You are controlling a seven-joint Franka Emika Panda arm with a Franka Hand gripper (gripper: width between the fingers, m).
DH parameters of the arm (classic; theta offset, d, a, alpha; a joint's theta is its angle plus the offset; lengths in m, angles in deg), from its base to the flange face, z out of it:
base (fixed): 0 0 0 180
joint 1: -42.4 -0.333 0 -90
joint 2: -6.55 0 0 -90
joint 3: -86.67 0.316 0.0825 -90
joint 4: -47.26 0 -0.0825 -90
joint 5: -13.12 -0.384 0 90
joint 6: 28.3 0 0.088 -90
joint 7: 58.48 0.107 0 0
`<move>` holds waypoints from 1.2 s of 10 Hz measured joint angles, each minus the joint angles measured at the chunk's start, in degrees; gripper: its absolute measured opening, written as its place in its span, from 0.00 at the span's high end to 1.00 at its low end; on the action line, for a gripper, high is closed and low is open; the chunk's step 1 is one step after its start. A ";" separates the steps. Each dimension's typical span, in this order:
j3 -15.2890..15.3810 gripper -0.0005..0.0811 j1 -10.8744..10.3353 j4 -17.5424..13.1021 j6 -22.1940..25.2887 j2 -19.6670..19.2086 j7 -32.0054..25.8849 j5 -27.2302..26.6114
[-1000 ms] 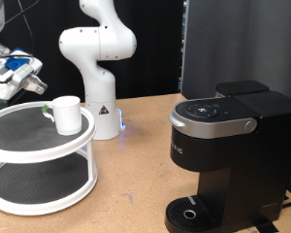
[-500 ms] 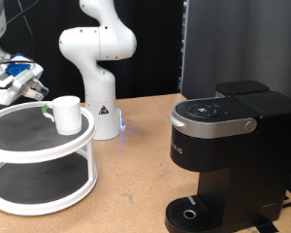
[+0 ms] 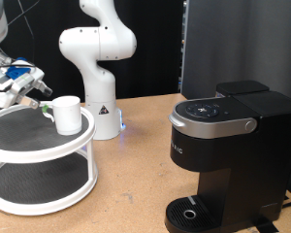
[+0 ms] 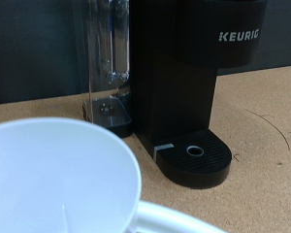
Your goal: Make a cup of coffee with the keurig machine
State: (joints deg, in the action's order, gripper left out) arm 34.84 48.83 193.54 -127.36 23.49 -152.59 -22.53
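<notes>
Cup stands upright on the top tier of a round white two-tier stand, at the exterior view's left, well apart from the keurig machine, so it is not yet at the brewer. Gripper sits just beside the cup, on the side away from the machine; the fingers are partly spread. Wrist view: cup rim fills the foreground, the machine's drip tray beyond. Machine lid is down. White arm base stands behind the cup.
</notes>
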 joint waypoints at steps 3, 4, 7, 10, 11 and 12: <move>-0.43 0.03 0.00 0.78 0.19 -2.29 -4.20 0.04; -1.03 0.03 0.00 0.86 1.29 -3.50 -6.46 0.04; -2.40 0.00 0.08 1.16 2.11 -6.21 -10.78 0.05; -3.10 0.00 0.09 1.33 2.70 -7.76 -12.45 -0.50; -3.25 0.00 0.09 1.34 3.03 -8.23 -12.96 -0.80; -3.30 0.04 0.09 1.34 3.15 -8.43 -13.23 -0.99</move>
State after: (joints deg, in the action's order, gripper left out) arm 31.54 48.92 194.88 -124.22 15.06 -165.82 -23.52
